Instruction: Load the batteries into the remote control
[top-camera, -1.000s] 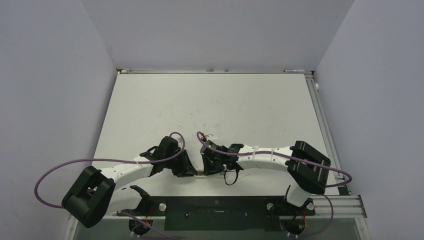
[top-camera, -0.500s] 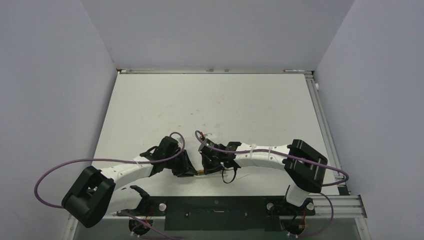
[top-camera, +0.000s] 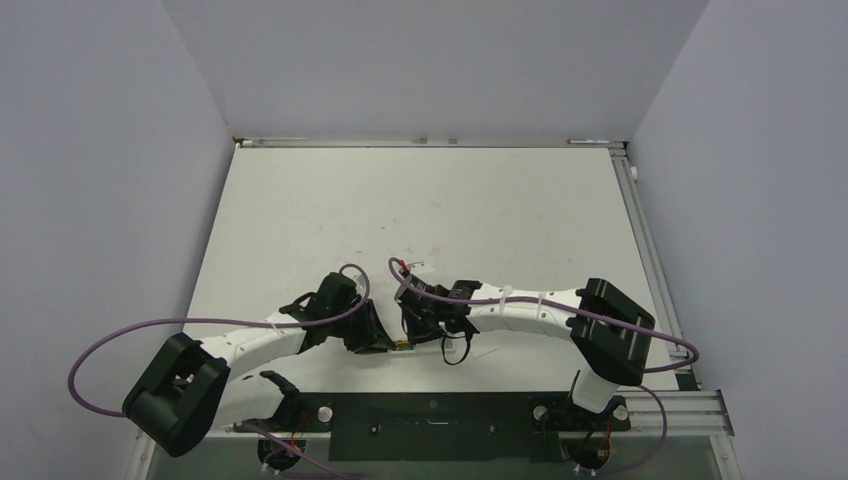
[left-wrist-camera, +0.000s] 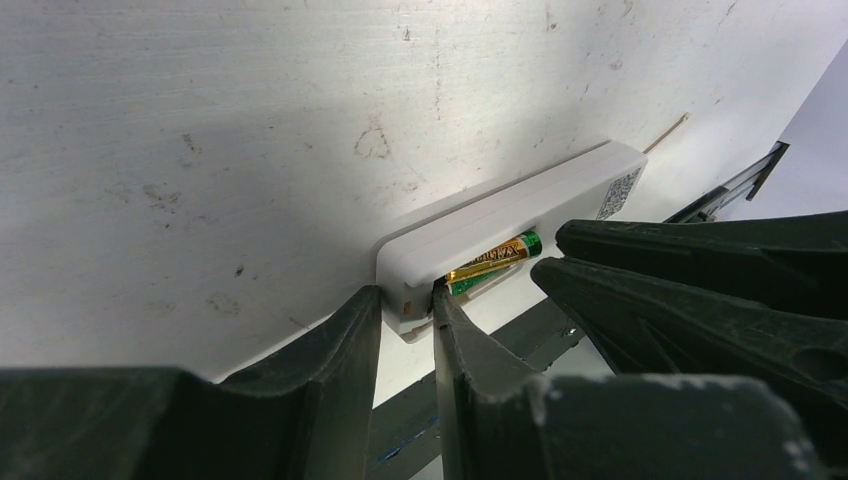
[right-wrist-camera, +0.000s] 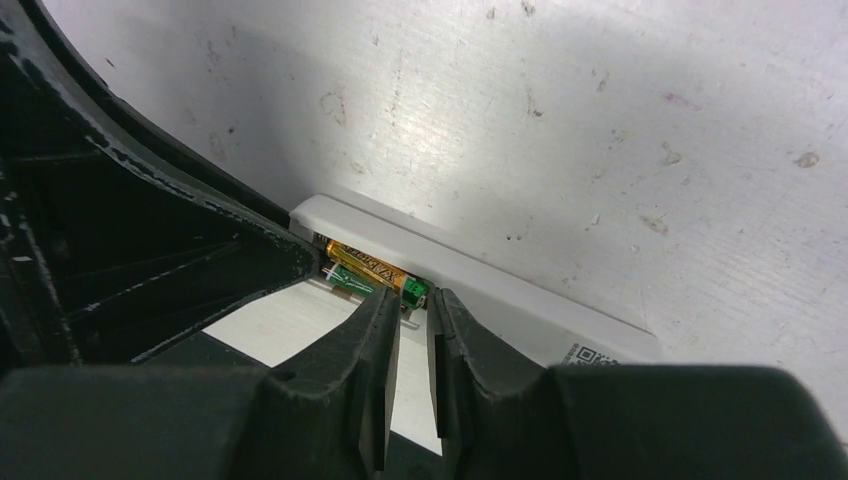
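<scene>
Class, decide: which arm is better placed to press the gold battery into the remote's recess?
Likely right. The right gripper has its nearly shut tips at the green end of the gold battery; the left gripper is clamped on one end of the remote control, steadying it.

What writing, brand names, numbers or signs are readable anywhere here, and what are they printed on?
Black lettering on the gold battery: too blurred to read.
Square scan code at one end of the white remote: a pattern only, with no words beside it.
No other text shows in any view.
</scene>
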